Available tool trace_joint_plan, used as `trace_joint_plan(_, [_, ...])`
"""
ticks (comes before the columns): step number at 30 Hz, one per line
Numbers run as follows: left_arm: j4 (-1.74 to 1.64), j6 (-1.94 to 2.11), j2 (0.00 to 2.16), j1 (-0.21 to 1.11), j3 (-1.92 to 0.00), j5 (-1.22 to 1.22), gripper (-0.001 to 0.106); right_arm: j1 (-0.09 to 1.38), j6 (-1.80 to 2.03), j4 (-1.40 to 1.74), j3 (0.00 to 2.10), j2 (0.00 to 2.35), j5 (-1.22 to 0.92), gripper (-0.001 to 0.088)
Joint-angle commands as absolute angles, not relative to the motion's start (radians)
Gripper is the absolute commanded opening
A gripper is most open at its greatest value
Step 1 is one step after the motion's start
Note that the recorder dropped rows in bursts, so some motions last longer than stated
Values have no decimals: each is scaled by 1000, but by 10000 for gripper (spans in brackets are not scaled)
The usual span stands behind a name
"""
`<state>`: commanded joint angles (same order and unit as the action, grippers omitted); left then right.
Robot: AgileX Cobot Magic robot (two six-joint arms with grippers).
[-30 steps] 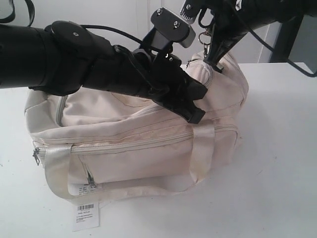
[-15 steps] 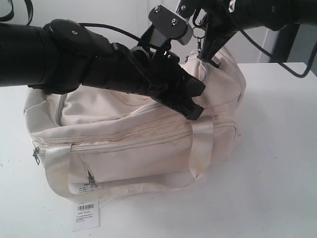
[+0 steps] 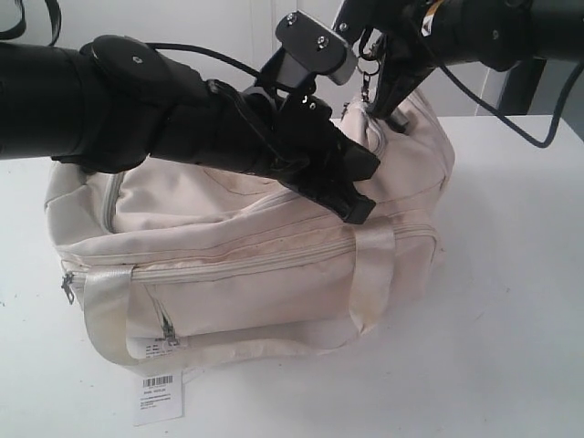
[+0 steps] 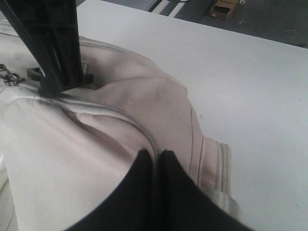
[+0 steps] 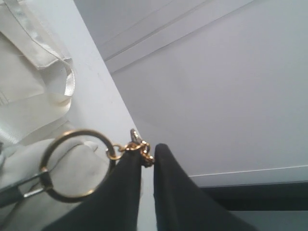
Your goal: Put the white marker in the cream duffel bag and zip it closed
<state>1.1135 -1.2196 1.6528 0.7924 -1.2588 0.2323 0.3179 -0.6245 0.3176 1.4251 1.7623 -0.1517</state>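
We cannot see the white marker in any view; we judge it is inside the cream duffel bag (image 3: 246,265), which lies on the white table (image 3: 511,301). The top zipper (image 4: 110,115) looks closed where visible. The right gripper (image 5: 148,156) pinches the gold clasp (image 5: 137,144) of the pull ring (image 5: 79,132), probably to draw the slider. The left gripper (image 4: 156,155), fingers pressed together on the seam, anchors the fabric against that pull.
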Motion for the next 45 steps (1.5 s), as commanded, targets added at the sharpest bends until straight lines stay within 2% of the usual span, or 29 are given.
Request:
trace_joint_plan(25, [1117,-1220,1653,792,-1259,236,0,318,-620,311,1425,1762,-162,15])
trace_joint_plan(29, [1117,-1220,1653,792,-1259,236,0,318,-618,311,1425,1762,-162,117])
trace_joint_plan(35, [1117,-1220,1653,792,-1259,236,0,318,-618,310,1425,1762,-162,407])
trace_joint_plan(37, [1117,-1220,1653,792,-1259,236,0,318,-618,310,1425,1762,-162,478])
trace_joint_plan(43, [1120,-1198,1653,792,-1259,222,0,318,-618,310,1425,1733,-237,500])
trace_joint_plan(45, [1121,-1184,1653,792,-1259,195,42,318,-601,310,1425,1718,-283,500])
